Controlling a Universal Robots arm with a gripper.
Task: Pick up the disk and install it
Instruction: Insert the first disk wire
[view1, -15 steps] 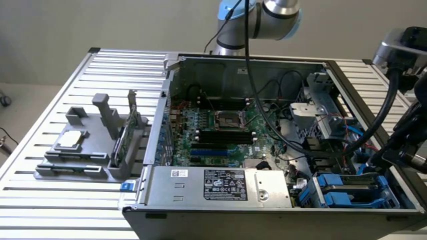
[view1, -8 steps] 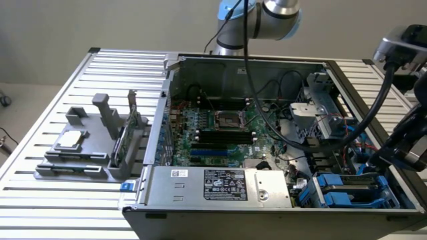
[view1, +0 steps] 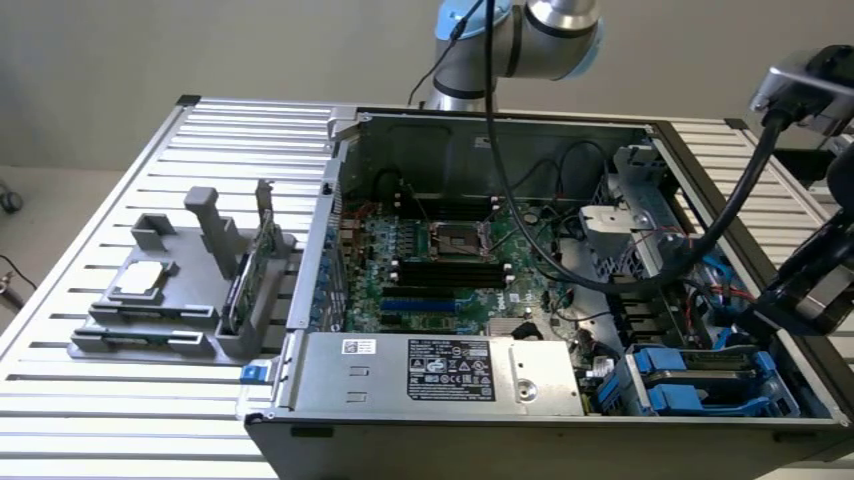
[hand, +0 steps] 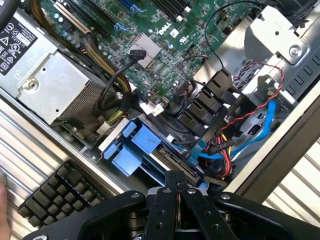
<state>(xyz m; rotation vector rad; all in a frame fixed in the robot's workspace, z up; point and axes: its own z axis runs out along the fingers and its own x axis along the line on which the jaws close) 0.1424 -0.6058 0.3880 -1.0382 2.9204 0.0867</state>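
End effector (hand: 176, 176): closed, fingers pressed together with nothing between them, tips just over the disk's dark edge.
Disk (hand: 145, 145): in its blue carrier, lying in the case's corner bay near the power supply; at the exterior view's lower right (view1: 674, 370).
Motherboard (hand: 165, 55): white "DELL" logo.
Power supply (view1: 441, 372): black label with certification marks and a warning triangle; small print unreadable.
Bench (view1: 80, 420): slatted metal, carrying the open case (view1: 334, 200).
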